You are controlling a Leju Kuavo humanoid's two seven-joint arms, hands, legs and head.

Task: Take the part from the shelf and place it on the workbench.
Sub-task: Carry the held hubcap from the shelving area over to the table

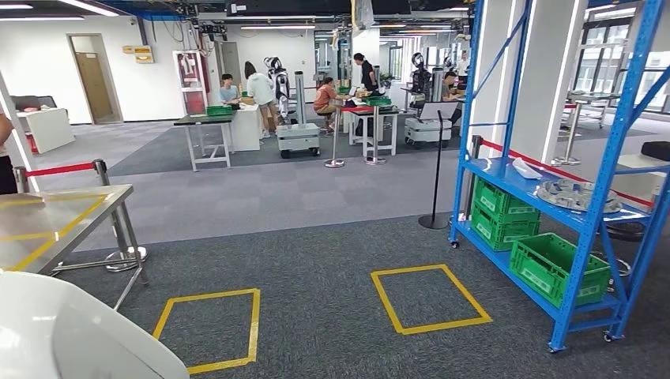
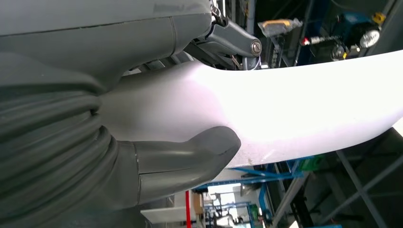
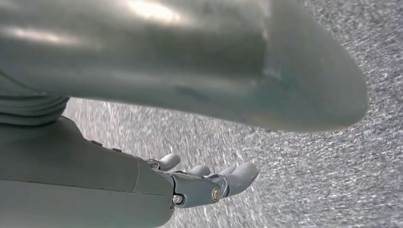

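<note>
A large white curved part (image 1: 63, 332) fills the lower left corner of the head view. In the left wrist view my left hand (image 2: 157, 142) grips this white part (image 2: 309, 104), thumb (image 2: 195, 159) pressed on one face and dark fingers (image 2: 233, 40) on the other. The metal workbench (image 1: 47, 229), marked with yellow tape, stands to the left, just beyond the part. The blue shelf (image 1: 585, 213) stands at the right, a few steps away. My right hand (image 3: 204, 185) hangs over the grey carpet with fingers apart and nothing in it.
The shelf carries a white part (image 1: 525, 168), a grey metal part (image 1: 573, 193) and green crates (image 1: 506, 213). Two yellow tape squares (image 1: 430, 298) mark the carpet ahead. A black post (image 1: 436, 170) and a red-belt stanchion (image 1: 111, 213) stand nearby. People work at tables far back.
</note>
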